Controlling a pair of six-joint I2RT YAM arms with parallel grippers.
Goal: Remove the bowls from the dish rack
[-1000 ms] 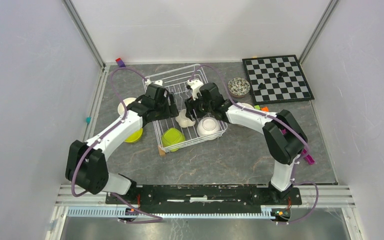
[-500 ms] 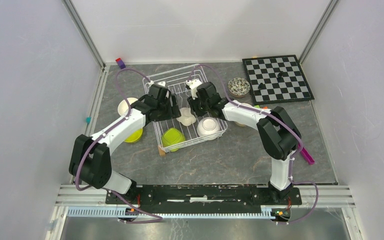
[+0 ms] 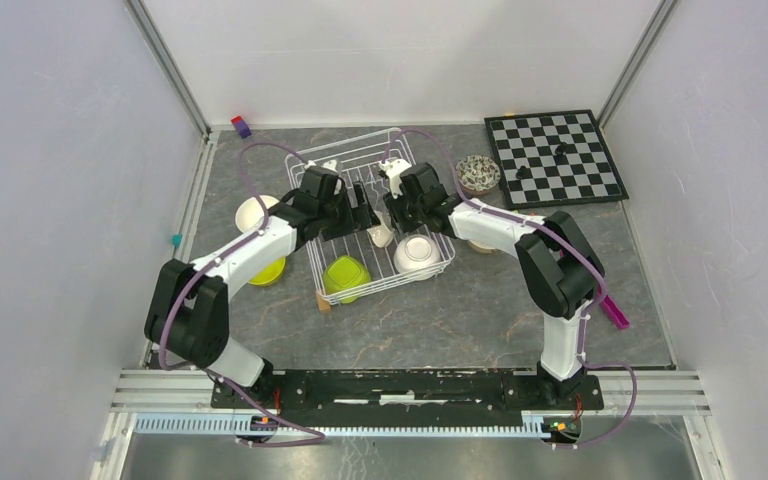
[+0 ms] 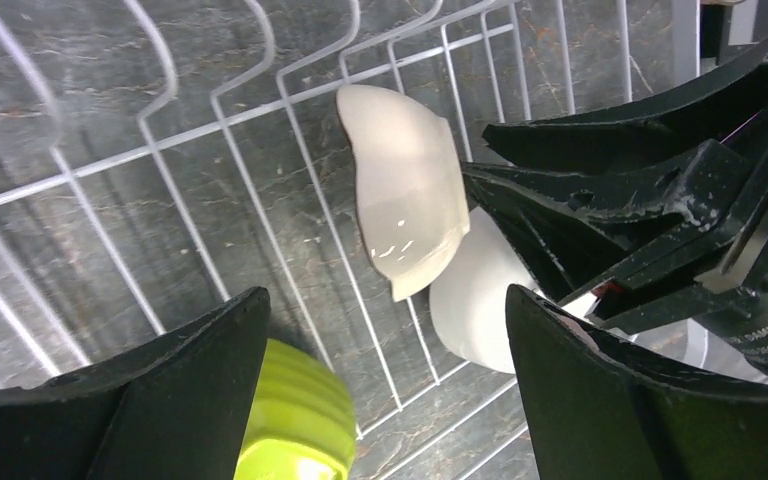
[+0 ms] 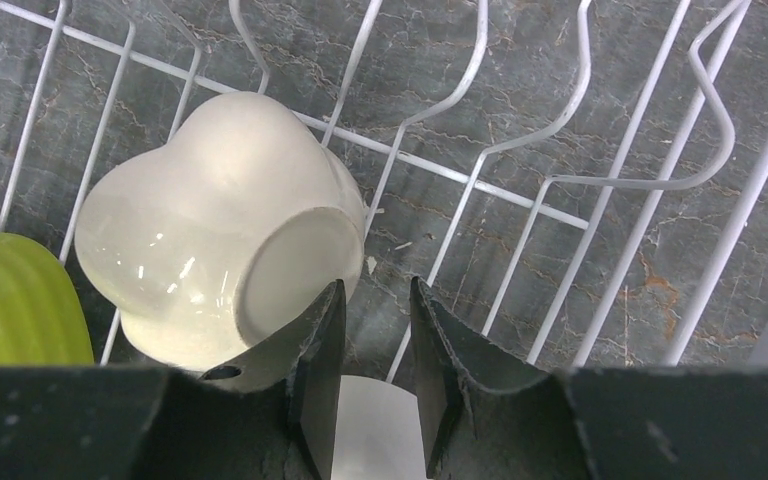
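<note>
- Far left, on the table (image 3: 440,310) outside the dish rack (image 3: 358,165): white bowl on the table (image 3: 253,212), upright; just nearer the arm bases, lime bowl on the table (image 3: 268,270).
- Left gripper (image 4: 388,298): above the middle of the rack; jaws spread wide, gripping nothing; cream bowl framed between its two fingers, apart from both.
- Lime bowl in the rack (image 3: 345,275): at the rack's near left corner; peeping out beside the left gripper's left finger in the wrist view; untouched.
- Cream bowl (image 4: 405,190): mid-rack, tipped on its side among the wires; between the two grippers; touching a fingertip of the right one.
- Right gripper (image 5: 377,290): jaws only a narrow gap apart; nothing seen pinched in that gap; foot of the cream bowl against the outer face of one finger (image 5: 320,350), not between the pair.
- White bowl in the rack (image 3: 417,252): at the near right corner; showing pale through the gap under the right gripper.
- Speckled bowl (image 3: 477,173): on the table right of the rack; well apart from both grippers; just beside the chessboard (image 3: 557,155).
</note>
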